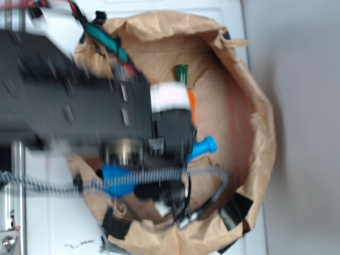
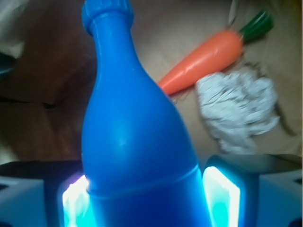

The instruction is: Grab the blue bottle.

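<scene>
Plastic, smooth and solid blue: that is how your blue bottle (image 2: 135, 142) reads in the wrist view, with a rounded body that tapers up into a narrow neck and ends in a ridged cap at about 11 o'clock in the picture. A faint seam rings the body low down. You can see the gripper (image 2: 142, 201) with its jaws pinching the bottle's lower body, one glowing pad (image 2: 75, 201) pressed on the left flank and the other on the right, with no gap showing on either side.

From the exterior view, the arm (image 1: 79, 101) is blurred and covers most of the scene, so you only get pieces of the bottle: the neck and cap poke out at about 3 o'clock from the gripper, and a slice of blue body shows at about 8 o'clock below the arm. The bottle sits inside the crumpled brown paper nest (image 1: 255, 106) on the white tabletop (image 1: 53, 212).

Beside the bottle in the wrist view, at about 2 o'clock, you have the orange carrot (image 2: 203, 61) with its green top pointing toward the upper right corner. A wad of crumpled white paper (image 2: 239, 111) lies just beside the carrot at 3 o'clock from the bottle's neck, apart from the bottle.
</scene>
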You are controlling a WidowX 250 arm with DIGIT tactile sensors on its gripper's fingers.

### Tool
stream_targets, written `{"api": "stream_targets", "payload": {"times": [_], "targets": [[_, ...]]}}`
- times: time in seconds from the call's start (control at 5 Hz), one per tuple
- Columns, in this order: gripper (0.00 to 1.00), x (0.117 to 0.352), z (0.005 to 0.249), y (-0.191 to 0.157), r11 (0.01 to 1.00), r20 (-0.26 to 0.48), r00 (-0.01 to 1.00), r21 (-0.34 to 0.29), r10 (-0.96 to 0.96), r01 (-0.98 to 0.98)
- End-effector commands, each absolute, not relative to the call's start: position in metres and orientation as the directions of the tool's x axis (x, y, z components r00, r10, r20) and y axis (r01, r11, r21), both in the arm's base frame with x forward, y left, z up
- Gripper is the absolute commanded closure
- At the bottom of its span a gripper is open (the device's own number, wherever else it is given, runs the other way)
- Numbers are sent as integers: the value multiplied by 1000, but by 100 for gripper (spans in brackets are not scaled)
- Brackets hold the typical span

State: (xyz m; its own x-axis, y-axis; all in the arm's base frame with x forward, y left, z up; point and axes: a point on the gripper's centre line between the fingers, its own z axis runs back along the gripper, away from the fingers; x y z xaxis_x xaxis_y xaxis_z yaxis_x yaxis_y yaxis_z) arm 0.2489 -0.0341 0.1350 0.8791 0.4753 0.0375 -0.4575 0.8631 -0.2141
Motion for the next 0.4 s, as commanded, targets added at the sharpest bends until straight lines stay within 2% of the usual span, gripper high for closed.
{"api": "stream_targets", "payload": {"times": [0.0, 0.2], "targets": [[100, 277, 195, 10, 843, 123, 846, -239, 519, -483], [29, 286, 206, 0, 937, 222, 915, -173, 337, -303]]}}
